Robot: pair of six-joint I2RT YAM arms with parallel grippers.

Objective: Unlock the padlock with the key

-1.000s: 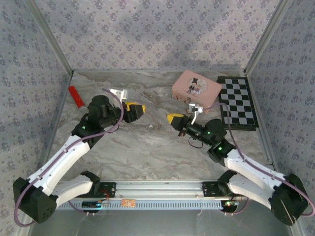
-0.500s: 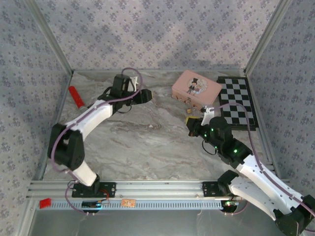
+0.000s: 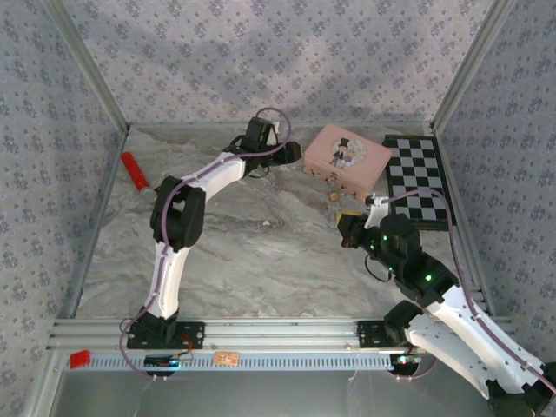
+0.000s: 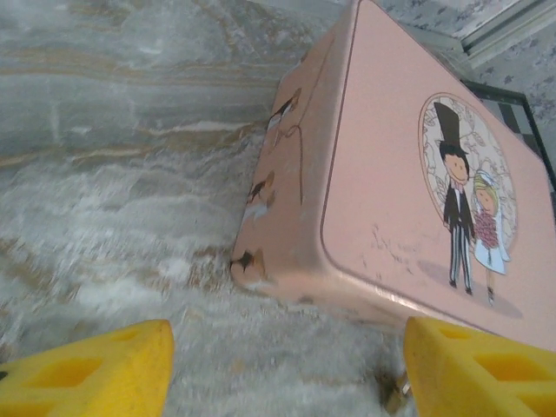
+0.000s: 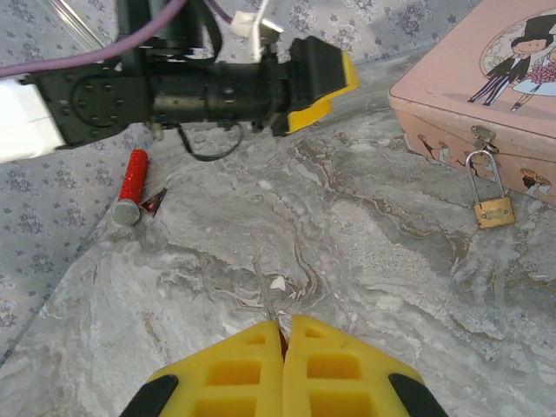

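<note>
The pink picture tin (image 3: 347,155) sits at the back right. The small brass padlock (image 5: 491,208) hangs by its shackle from the tin's front clasp and rests on the table (image 3: 334,196). My right gripper (image 5: 284,326) is shut on the key (image 5: 268,300), whose thin blade sticks out ahead of the yellow fingers. It hovers in front of the tin (image 3: 347,217), short of the padlock. My left gripper (image 4: 282,382) is open just left of the tin (image 4: 417,174), at its near corner (image 3: 289,158). The padlock (image 4: 395,395) peeks out beside its right finger.
A black-and-white chessboard (image 3: 419,182) lies right of the tin. A red cylinder (image 3: 135,171) lies by the left wall, also in the right wrist view (image 5: 132,182). Patterned walls close in the marble table (image 3: 243,252) on three sides.
The left arm has swung from the table's middle to the back, its gripper now at the tin's left side. The right gripper has drawn back to the right with the key.
</note>
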